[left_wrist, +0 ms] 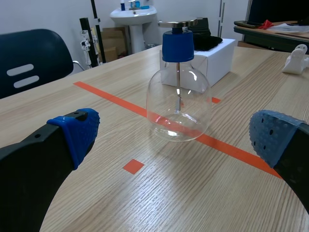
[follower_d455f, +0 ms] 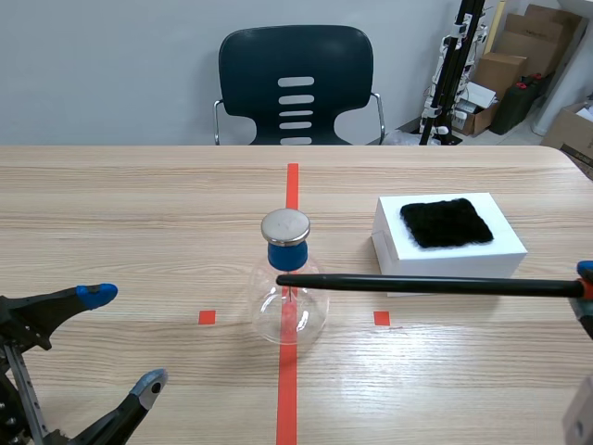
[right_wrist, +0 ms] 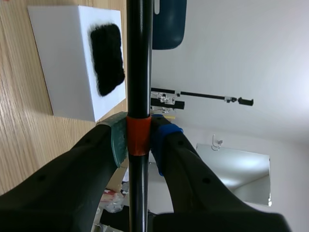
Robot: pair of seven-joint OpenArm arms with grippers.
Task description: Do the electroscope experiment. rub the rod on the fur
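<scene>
right gripper: pinching the rod, pads clamped on its orange band; sits well off to the right-arm side of the flask
left gripper: fingers spread wide, nothing between them; low on the robot's side of the flask, toward the left arm, well apart from it
rod: black, thin, lying about level above the table; free tip reaches the flask's neck just under the blue stopper; cannot tell if it touches
flask: clear glass electroscope, upright, standing on the long orange-red tape line; blue stopper on top, flat metal disc above that; thin metal stem hangs inside the glass
fur: black patch, lies flat on top of the white box; rod not on it
white box: on the table, right-arm side of the flask and a bit farther from the robot, near but apart
tape squares: one each side of the flask, close by
chair: dark blue, past the table's far edge, straight behind the flask
cardboard boxes: on the floor, far behind the flask toward the right
</scene>
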